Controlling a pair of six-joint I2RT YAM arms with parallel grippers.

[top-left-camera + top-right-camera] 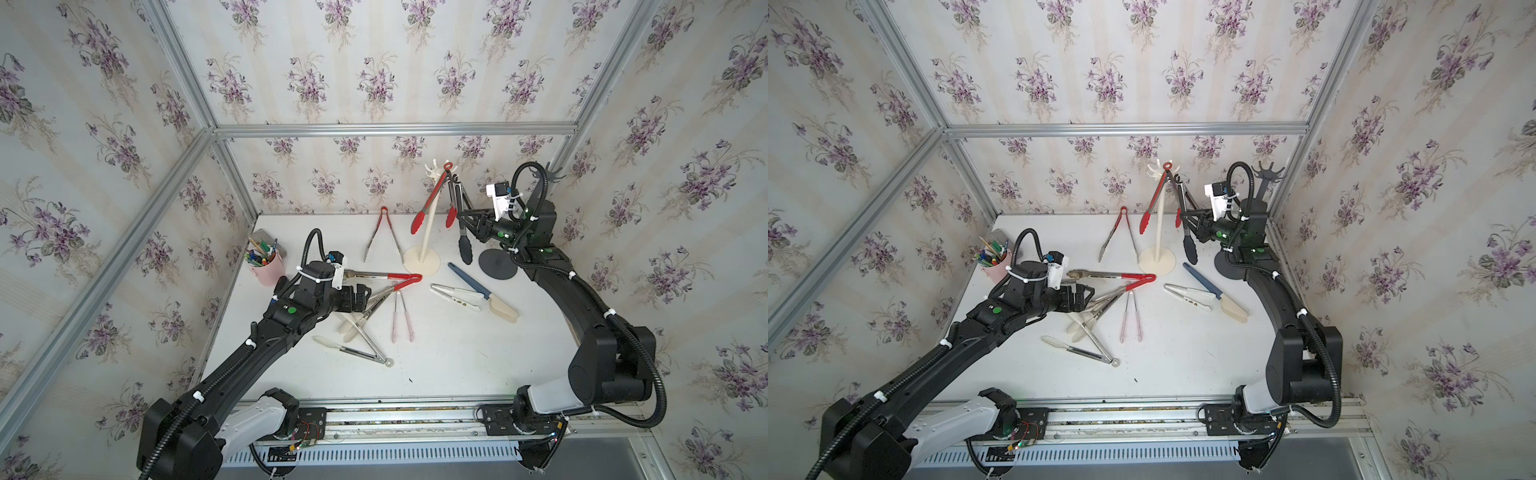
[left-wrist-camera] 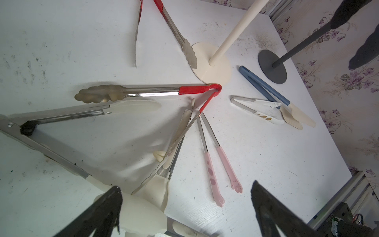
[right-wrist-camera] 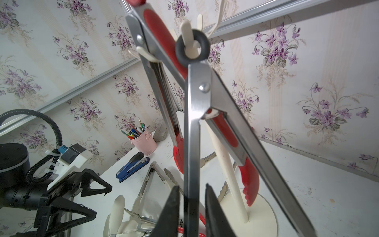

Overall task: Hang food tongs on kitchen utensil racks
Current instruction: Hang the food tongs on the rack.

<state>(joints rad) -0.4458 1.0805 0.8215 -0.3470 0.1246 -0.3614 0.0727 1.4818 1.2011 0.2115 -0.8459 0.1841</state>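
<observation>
Standing at the back of the white tabletop [image 1: 457, 365] are the two racks. The cream-white rack [image 1: 429, 232] carries two pairs, and the dark grey rack [image 1: 496, 266] just beside it shows nothing on its hooks. The red tongs [image 1: 433, 195] hang from one hook. The black-tipped tongs [image 1: 464, 249] hang next to them, their black ring [image 3: 178, 51] threaded over another cream hook. The loose tongs [image 1: 399, 276] lie scattered and partly crossed over the middle of the tabletop.

These tongs should handle as light, stiff and springy. The polished steel arms look slippery, while the coloured sleeves and tips probably offer more bite. A hold on one arm just below the hinge would likely keep the ring end steerable. Held lower down, the long body would tend to swing.

The left hand [image 2: 185, 184] hovers spread wide above the crossed pile, holding nothing. The right hand [image 3: 191, 186] straddles one steel arm of the black-tipped tongs, with the jaws only slightly apart. A sliver of light shows on one side, so it looks released rather than clenched. The close view does not settle whether the other finger [image 3: 172, 205] touches the arm.
</observation>
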